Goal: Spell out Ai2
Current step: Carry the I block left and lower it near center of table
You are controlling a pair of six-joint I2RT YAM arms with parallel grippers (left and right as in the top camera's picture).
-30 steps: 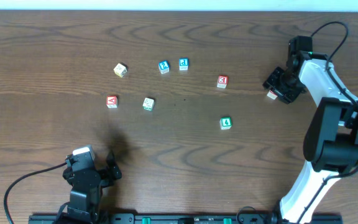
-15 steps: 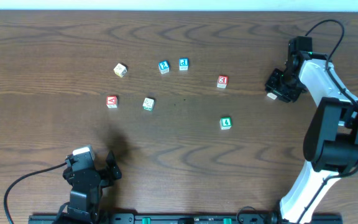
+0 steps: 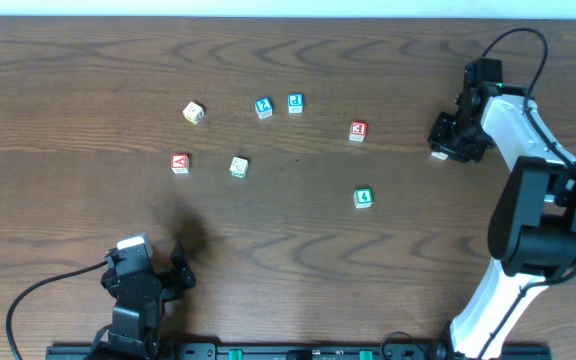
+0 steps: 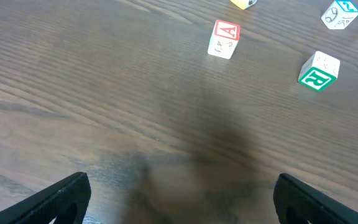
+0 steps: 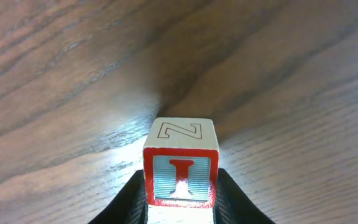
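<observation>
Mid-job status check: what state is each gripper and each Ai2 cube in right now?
right gripper: shut on the I cube.
I cube: clamped, red I facing the wrist camera.
left gripper: open, empty.
A cube: loose on the table, red A up.
2 cube: loose on the table, not gripped.

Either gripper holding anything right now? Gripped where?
Right gripper clamps the I cube by the two side faces flanking its I face. Left gripper is open, empty.
</observation>
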